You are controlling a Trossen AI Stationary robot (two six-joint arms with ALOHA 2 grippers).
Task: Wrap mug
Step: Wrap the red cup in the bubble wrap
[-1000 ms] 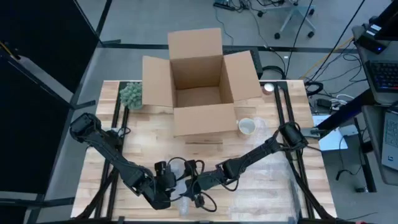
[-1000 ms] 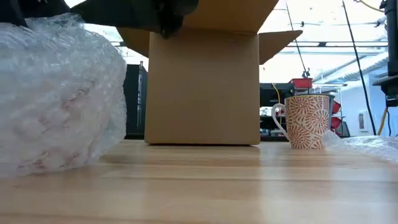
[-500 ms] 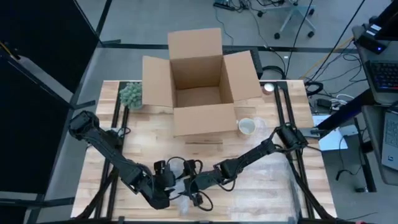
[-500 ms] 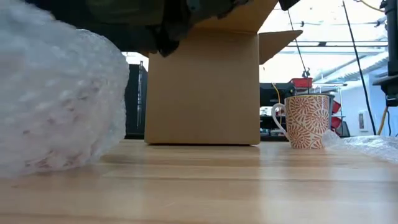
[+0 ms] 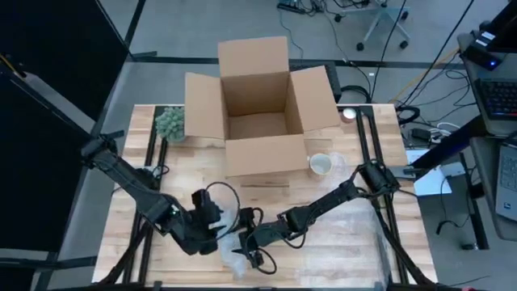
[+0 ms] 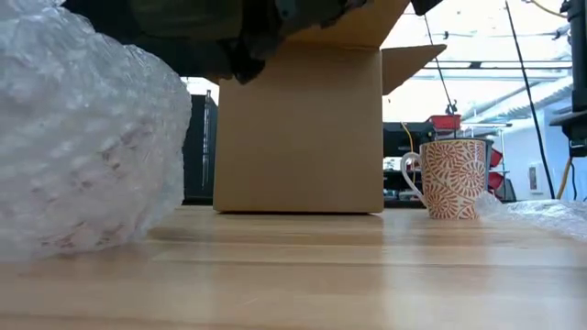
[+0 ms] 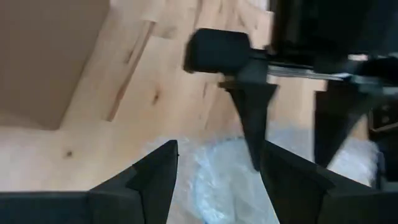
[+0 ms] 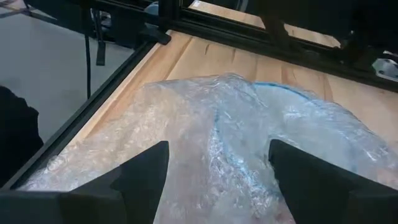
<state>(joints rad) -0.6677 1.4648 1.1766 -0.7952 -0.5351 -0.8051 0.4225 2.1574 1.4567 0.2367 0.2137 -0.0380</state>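
Bubble-wrap bundle point(image 5: 233, 247) between both claws at near bench edge point(image 5: 339, 259); left claw point(image 5: 212, 220) spread, right claw point(image 5: 245, 249) spread over bundle.

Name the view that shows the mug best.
Low view: the mug stands upright in full profile, its leaf pattern and handle clear, right of the box. The high view shows only its rim and inside from above. Neither wrist view shows it.

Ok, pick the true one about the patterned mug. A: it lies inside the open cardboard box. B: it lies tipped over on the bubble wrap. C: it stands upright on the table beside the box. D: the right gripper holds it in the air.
C: the patterned mug stands upright on the table, to one side of the cardboard box, clear of both grippers.
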